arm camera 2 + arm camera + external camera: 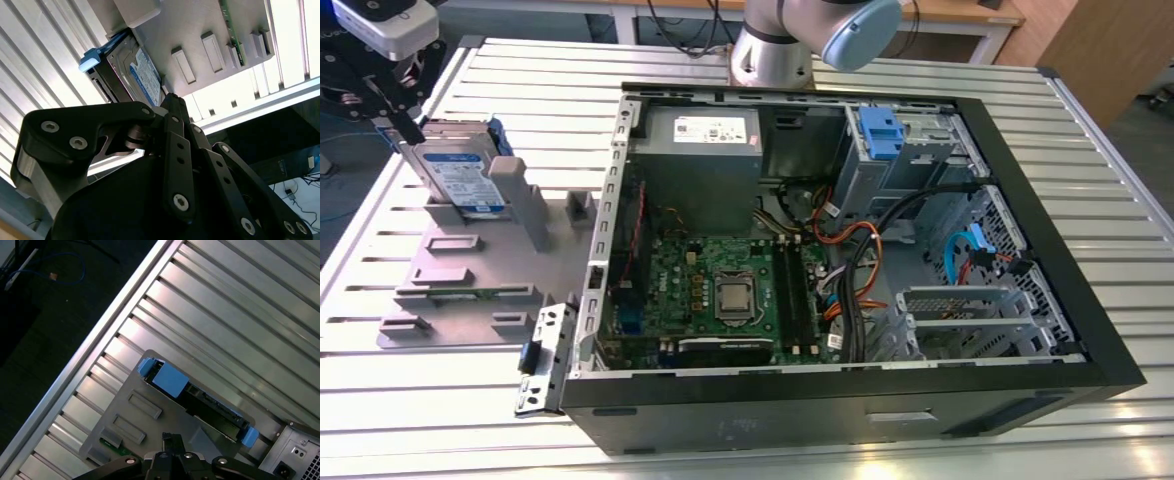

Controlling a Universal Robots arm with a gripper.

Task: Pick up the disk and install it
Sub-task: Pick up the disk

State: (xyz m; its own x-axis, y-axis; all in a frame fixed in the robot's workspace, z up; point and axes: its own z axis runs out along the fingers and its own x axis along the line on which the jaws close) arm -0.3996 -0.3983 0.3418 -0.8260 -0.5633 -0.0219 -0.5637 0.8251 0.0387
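Observation:
The disk (462,172) stands on edge in a slot of the grey holder plate (454,285) at the exterior view's left, its white-and-blue label facing out and a blue bracket on its side. My gripper (411,130) hangs just above the disk's far corner, shut, with nothing in it. In the second wrist view the gripper (170,100) points at the disk (136,75) below it. In the first wrist view the gripper (172,439) sits apart from the disk (200,402), whose blue bracket tabs show at both ends.
An open computer case (1067,330) lies at centre and right, with a motherboard (720,285), grey power-supply box (700,135), cables and a drive cage with a blue latch (881,130). The arm's base (771,50) stands behind it on the slatted table (440,400).

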